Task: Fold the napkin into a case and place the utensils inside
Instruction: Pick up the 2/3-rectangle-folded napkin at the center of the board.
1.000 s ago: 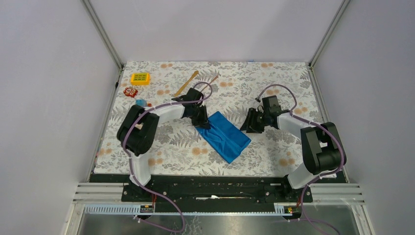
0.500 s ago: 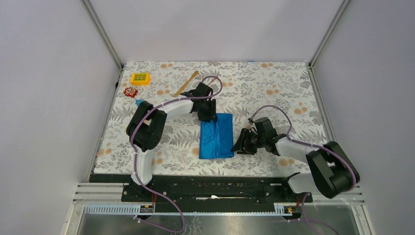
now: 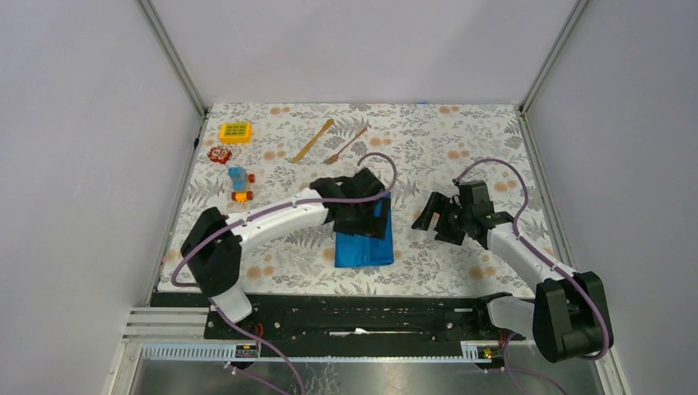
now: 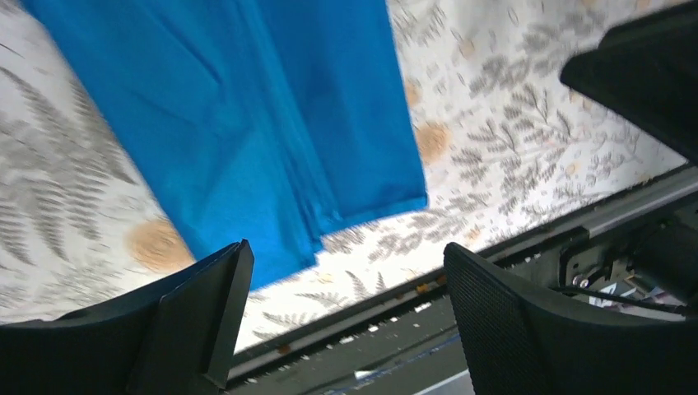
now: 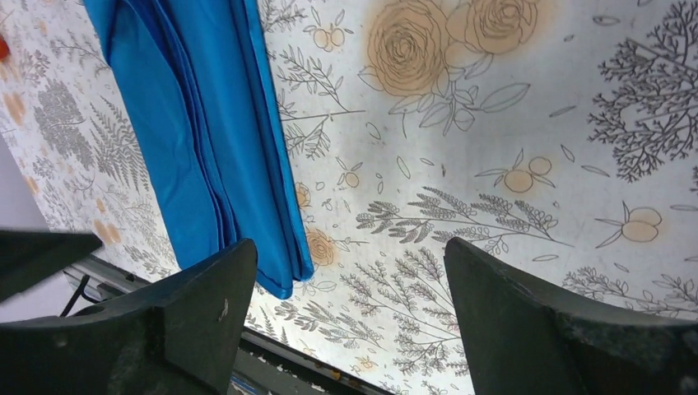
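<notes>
The napkin [image 3: 360, 245] lies flat near the table's front middle as a folded royal-blue rectangle, its long side running front to back. My left gripper [image 3: 368, 222] hovers over its far end, open, nothing between the fingers; the left wrist view shows the napkin [image 4: 247, 123] beyond the open left gripper [image 4: 346, 259]. My right gripper [image 3: 434, 224] stands open to the right of the cloth, apart from it. In the right wrist view the napkin's [image 5: 197, 123] layered edge lies left of the open right gripper [image 5: 350, 251]. The utensils, a wooden knife [image 3: 314, 140] and fork [image 3: 346, 145], lie at the back.
A yellow toy [image 3: 235, 132], a red toy [image 3: 219, 154] and a blue-orange toy [image 3: 239, 183] sit at the back left. The black front rail [image 4: 494, 271] runs just beyond the napkin's near end. Grey walls enclose the floral table [image 3: 461, 140].
The napkin went from lying slantwise to lying straight. Both grippers opened; the left let go of the cloth and slid over its far end, the right drew back to the right.
</notes>
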{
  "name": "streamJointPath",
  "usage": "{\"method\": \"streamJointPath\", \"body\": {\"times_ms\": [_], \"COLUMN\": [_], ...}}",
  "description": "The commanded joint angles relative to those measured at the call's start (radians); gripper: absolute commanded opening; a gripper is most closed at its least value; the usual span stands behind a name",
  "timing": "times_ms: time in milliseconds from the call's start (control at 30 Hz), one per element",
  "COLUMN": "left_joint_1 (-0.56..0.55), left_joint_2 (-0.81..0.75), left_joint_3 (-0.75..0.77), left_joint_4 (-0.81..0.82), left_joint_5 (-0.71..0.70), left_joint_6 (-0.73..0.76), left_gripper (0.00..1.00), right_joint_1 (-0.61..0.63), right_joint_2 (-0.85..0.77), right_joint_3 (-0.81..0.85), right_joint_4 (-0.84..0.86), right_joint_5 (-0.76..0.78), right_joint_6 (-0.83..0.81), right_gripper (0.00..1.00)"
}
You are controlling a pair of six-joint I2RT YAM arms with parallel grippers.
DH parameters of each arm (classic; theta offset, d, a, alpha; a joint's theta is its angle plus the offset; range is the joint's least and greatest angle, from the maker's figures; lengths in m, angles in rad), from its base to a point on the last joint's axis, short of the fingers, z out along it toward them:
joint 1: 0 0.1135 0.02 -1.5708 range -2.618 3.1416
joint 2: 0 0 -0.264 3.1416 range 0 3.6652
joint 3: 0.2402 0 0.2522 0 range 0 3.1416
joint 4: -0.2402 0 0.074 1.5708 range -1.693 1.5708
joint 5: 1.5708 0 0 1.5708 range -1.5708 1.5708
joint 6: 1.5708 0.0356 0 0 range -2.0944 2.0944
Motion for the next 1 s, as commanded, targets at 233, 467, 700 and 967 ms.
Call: {"method": "streamJointPath", "body": {"times_ms": [233,467,700,967], "left_joint_1": [-0.269,-0.298,-0.311,-0.311], "left_joint_2": [0.347,0.490,0.568,0.579], "left_joint_3": [0.348,0.471,0.501,0.453], "left_joint_4": [-0.270,-0.312,-0.347,-0.347], "left_joint_5": [-0.299,-0.321,-0.327,-0.329], "left_joint_6": [-0.271,-0.293,-0.313,-0.324], "left_gripper": [0.78,0.66,0.55,0.35], "right_joint_1": [-0.038,-0.043,-0.044,-0.044], "right_joint_2": [0.034,0.011,0.018,0.036], "right_joint_3": [0.021,-0.002,-0.010,0.000], "right_joint_4": [-0.128,-0.118,-0.104,-0.067], "right_joint_5": [0.171,0.158,0.104,-0.027], "right_joint_6": [0.025,-0.012,-0.036,-0.083], "right_gripper": [0.95,0.95,0.95,0.99]}}
